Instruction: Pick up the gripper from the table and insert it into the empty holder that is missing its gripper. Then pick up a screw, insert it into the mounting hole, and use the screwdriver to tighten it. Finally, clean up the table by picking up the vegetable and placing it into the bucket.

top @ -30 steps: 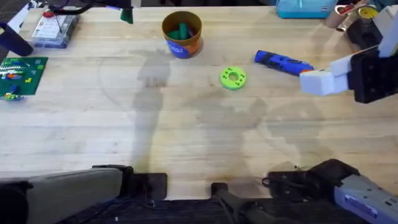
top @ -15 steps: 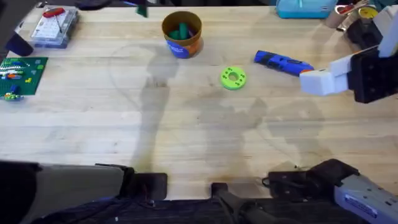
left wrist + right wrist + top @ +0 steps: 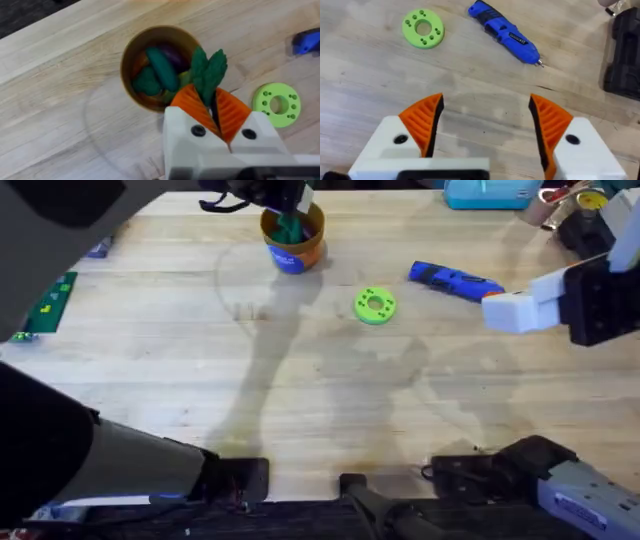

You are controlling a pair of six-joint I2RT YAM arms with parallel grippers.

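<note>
- The left gripper [image 3: 216, 111] has its orange ribbed fingers [image 3: 192, 106] pinched on the vegetable [image 3: 207, 72], a dark-green leafy piece held at the rim of the bucket [image 3: 131, 55].
- The bucket already holds other green pieces.
- The right gripper [image 3: 485, 122] has its fingers spread wide over bare surface [image 3: 485, 85].
- The screwdriver [image 3: 506, 32] lies nearby; its label is unreadable.

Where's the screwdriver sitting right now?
The screwdriver lies on the table's far right in the overhead view, just right of the lime-green disc and beside the open right gripper, untouched.
</note>
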